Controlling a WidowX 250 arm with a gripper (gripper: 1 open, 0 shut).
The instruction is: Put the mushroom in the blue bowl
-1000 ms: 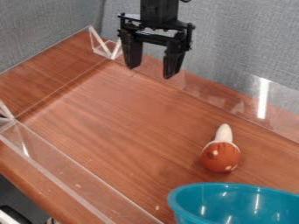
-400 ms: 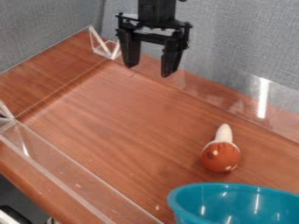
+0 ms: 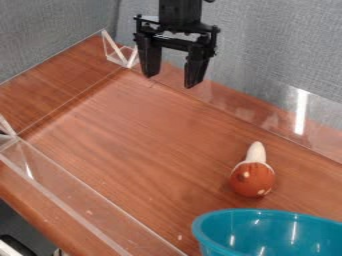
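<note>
The mushroom (image 3: 253,173) lies on its side on the wooden table, red-orange cap toward me and cream stem pointing away. Just below it, at the bottom right corner, sits the teal-blue bowl (image 3: 267,234), partly cut off by the frame edge. My gripper (image 3: 174,72) hangs at the top centre, well up and left of the mushroom, above the table's far edge. Its black fingers stand open with nothing between them.
A clear plastic wall (image 3: 80,222) runs along the table's left and front edges, and another clear wall (image 3: 281,112) borders the far side. A grey textured backdrop (image 3: 54,30) stands behind. Wooden tabletop (image 3: 134,130) spans the middle.
The gripper has shifted very slightly up and left since a second ago; the mushroom and the bowl have not moved.
</note>
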